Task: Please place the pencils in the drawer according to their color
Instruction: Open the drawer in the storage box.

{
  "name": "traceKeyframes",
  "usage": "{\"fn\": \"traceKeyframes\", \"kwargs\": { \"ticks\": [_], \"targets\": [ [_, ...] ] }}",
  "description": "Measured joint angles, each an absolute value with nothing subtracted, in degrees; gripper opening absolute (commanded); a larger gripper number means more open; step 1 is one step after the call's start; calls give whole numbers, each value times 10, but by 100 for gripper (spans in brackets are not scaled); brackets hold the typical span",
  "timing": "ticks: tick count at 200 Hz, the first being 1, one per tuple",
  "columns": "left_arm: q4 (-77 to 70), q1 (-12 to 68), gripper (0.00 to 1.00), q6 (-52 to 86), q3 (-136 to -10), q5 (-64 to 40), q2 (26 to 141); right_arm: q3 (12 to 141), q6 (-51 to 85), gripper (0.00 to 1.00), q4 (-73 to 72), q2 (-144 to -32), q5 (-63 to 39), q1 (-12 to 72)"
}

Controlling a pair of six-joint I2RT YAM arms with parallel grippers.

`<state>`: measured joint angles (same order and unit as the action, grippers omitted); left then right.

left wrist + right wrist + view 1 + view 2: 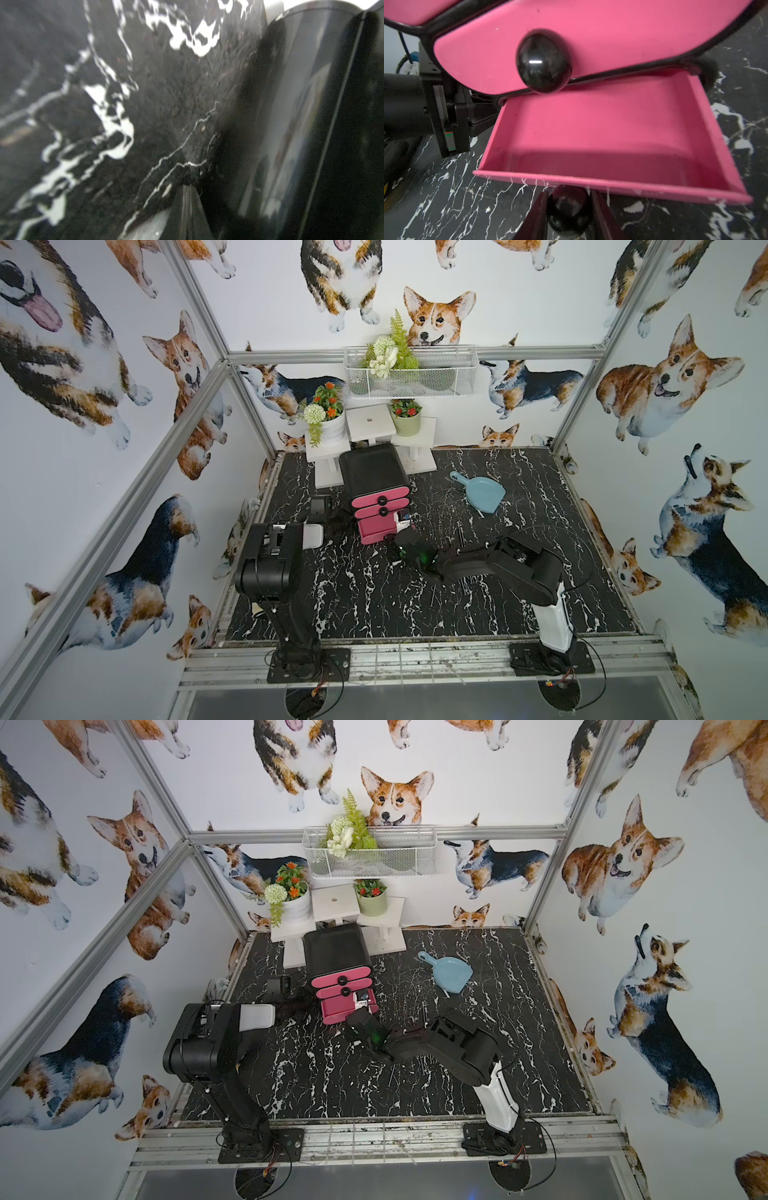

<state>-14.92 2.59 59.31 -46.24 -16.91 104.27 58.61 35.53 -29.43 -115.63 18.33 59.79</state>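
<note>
The drawer chest [371, 467] is black with pink fronts and stands at the back middle of the marble table in both top views. Its bottom drawer [602, 128] is pulled out, pink and empty inside. My right gripper [569, 209] is shut on that drawer's round black knob [569, 204]; in a top view it sits at the drawer's front [391, 541]. My left gripper [187, 207] is shut with nothing in it, low beside the chest's left side [340, 522]. A few thin dark pencils [460, 535] lie right of the chest and are hard to make out.
A blue dustpan [482, 493] lies at the back right. White stands with flower pots [332, 427] sit behind the chest, under a wire basket [411, 373] on the wall. Frame posts and walls enclose the table [374, 614].
</note>
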Motion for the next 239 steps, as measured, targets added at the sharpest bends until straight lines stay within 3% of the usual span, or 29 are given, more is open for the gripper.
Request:
{"fn": "traceKeyframes", "kwargs": {
  "ticks": [101, 132, 177, 203, 239],
  "targets": [
    [-138, 30, 0, 597, -453, -169, 1020, 547, 421, 0, -150, -1068, 136, 600],
    [-131, 30, 0, 595, -448, -168, 1011, 536, 429, 41, -108, -1046, 128, 600],
    [-130, 30, 0, 593, -440, -164, 998, 532, 436, 68, -35, -1015, 138, 599],
    [-130, 30, 0, 593, -440, -163, 997, 517, 434, 67, 6, -966, 139, 600],
    [-125, 30, 0, 593, -429, -154, 965, 496, 434, 53, 99, -837, 149, 603]
  ]
}}
